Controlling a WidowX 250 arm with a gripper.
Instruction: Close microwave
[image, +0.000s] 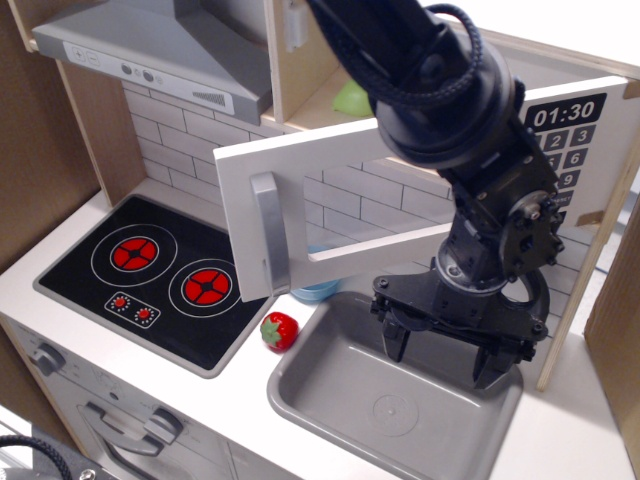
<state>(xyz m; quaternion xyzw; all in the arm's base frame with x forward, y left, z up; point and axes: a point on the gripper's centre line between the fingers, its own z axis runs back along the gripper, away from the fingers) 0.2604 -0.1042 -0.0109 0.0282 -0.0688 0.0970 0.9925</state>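
Note:
The microwave (575, 150) sits in a light wood frame at the upper right, with a black keypad panel (567, 135) reading 01:30. Its white door (300, 215) with a clear window stands swung open toward the left, and its grey vertical handle (270, 245) is at the door's left end. A green object (352, 98) shows inside the cavity. My gripper (445, 358) hangs over the grey sink, below and to the right of the door. Its two fingers are spread apart and hold nothing. My black arm hides part of the door and the cavity.
A grey sink (330, 395) lies below the gripper. A red strawberry toy (279, 331) sits on the counter left of it. A light blue bowl (315, 293) shows under the door. A black hob (150, 275) with red rings lies left. A grey extractor hood (160, 50) hangs above it.

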